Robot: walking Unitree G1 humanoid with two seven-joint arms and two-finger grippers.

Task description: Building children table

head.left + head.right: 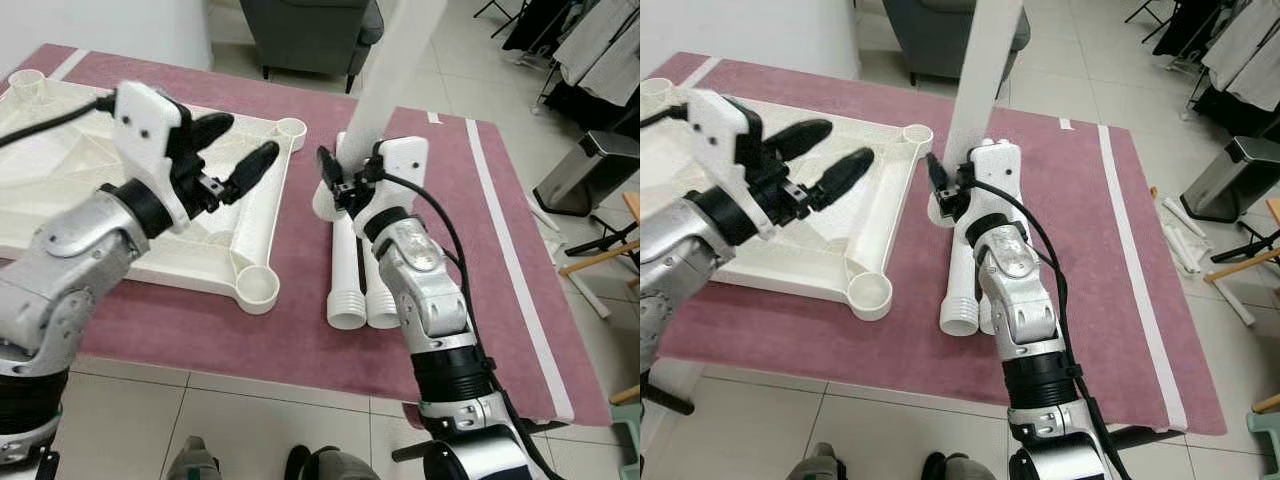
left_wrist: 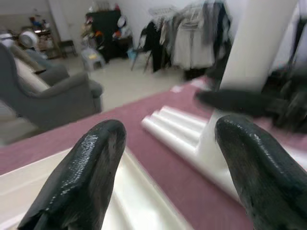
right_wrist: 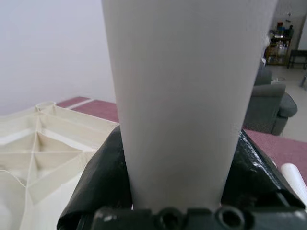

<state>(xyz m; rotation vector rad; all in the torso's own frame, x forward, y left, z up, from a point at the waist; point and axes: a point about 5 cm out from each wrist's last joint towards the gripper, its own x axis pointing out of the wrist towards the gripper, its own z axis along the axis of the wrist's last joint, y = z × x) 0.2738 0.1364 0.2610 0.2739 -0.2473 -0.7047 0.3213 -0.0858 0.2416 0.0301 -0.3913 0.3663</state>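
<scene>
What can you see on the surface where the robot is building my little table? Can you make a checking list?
Surface: purple-covered table on tiled floor.
Job's things: white tabletop lying upside down; three legs lying beside it; one leg held upright.
Clutter: nothing seen on the surface.
Grippers: right gripper shut on the upright leg; left gripper open above the tabletop.
Cables: black cable along the right arm.
Surroundings: grey armchair, bin, hanging clothes.

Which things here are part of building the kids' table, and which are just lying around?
For the job: upturned tabletop; upright leg in the right gripper; spare legs on the purple-covered table; left gripper, open.

Lying about: armchair, bin, hanging clothes.
</scene>
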